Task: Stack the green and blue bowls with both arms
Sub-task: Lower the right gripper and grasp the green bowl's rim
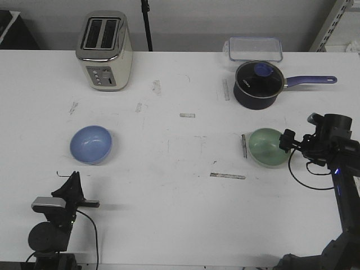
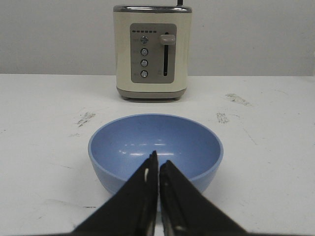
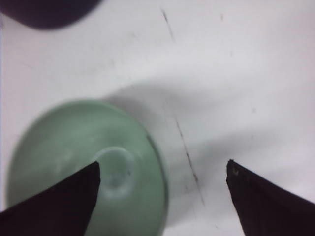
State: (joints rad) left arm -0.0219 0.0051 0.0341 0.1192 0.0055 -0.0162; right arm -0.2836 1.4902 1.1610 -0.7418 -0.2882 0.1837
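Approach step: right end effector [image 1: 284,140], fingers apart, was at green bowl [image 1: 266,147]; left end effector [image 2: 158,169], fingers together, faced blue bowl [image 1: 91,144]. Next, we judged: clamp green rim.

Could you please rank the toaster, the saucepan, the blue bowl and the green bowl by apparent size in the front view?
1. Toaster
2. Saucepan, counting its handle
3. Blue bowl and green bowl: they look alike, so I would not rank them.
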